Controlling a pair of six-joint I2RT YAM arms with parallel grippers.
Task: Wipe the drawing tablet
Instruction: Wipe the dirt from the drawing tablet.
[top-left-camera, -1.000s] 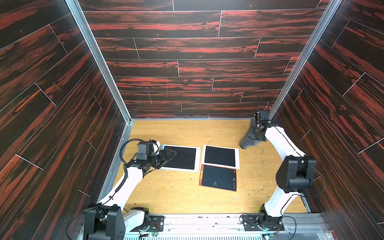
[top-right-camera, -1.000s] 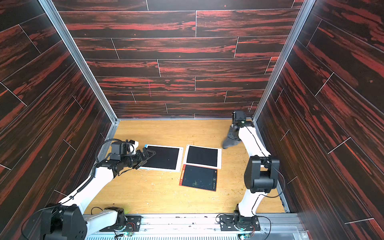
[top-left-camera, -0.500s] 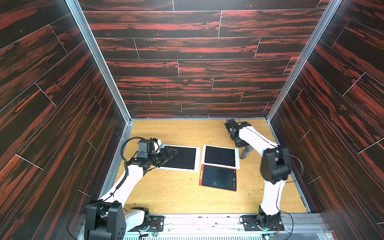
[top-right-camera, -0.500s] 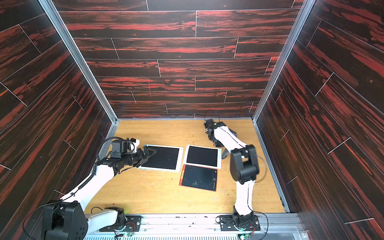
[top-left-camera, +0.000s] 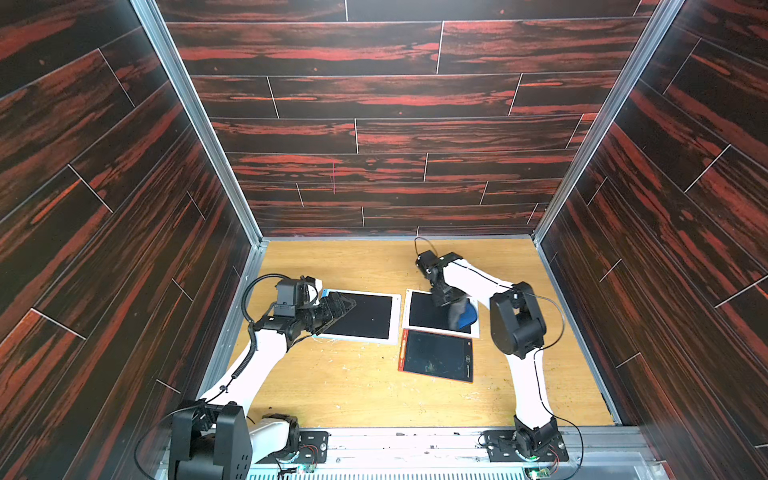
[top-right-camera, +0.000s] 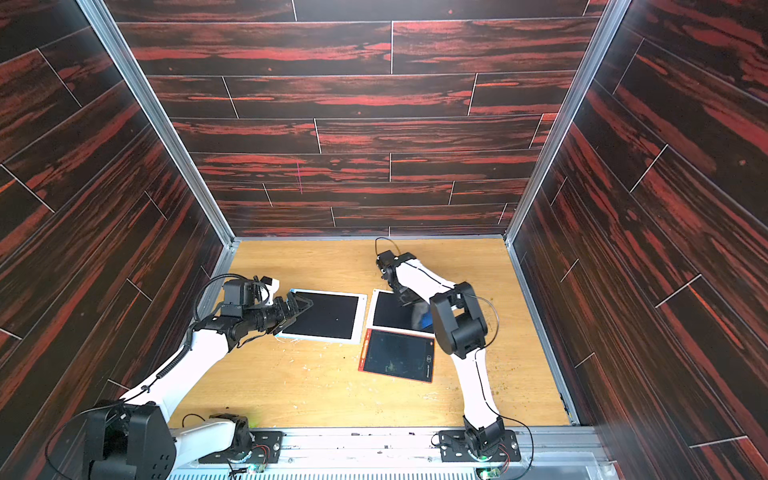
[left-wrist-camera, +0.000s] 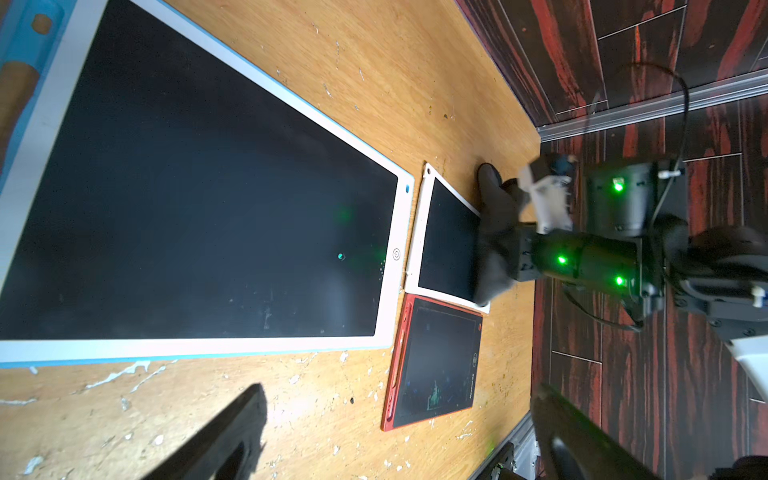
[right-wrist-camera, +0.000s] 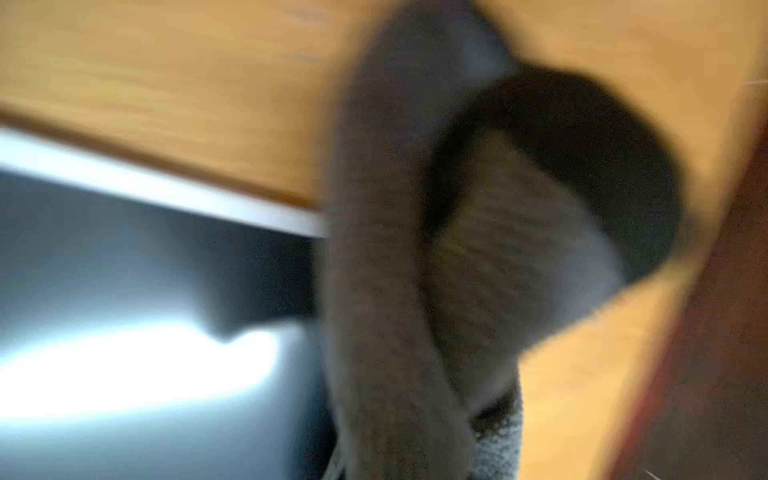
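Right gripper is clamped tight on a grey cloth that drapes onto the small white-framed tablet directly beneath it. The cloth is kept low so it drags on the screen, so I'd call this mid-wipe. Left gripper is spread wide and empty over the edge of the big blue-edged tablet, probably ready to pin it. The red tablet lies on the table just beside the cloth.
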